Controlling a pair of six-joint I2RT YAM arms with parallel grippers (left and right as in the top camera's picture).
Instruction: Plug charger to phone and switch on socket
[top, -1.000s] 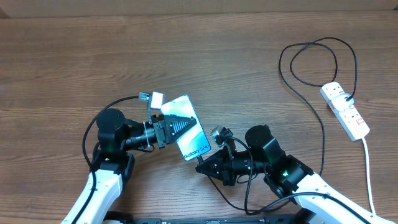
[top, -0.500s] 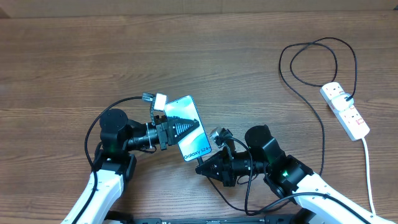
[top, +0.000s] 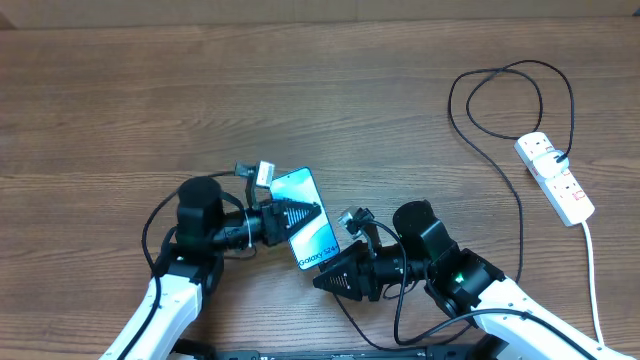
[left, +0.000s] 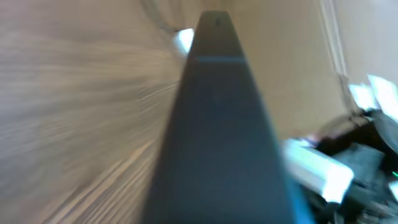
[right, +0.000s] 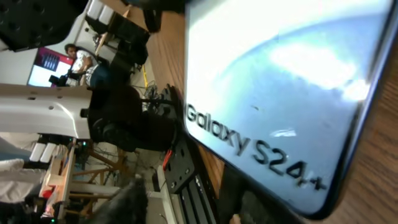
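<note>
The left gripper (top: 297, 213) pinches the phone (top: 318, 243) by its upper half, a light, stiff, probably slick slab, while the right gripper (top: 326, 279), closure unclear, sits just below the phone's bottom edge.

Brown wood-grain bench (top: 300, 90), evenly lit; beyond its edge, a cluttered room with wooden stands (right: 59, 180) and a seated person (right: 78, 59).

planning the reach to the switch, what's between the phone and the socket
In the overhead view, mostly bare table lies between phone and socket, crossed by the charger cable nearer the socket.
</note>
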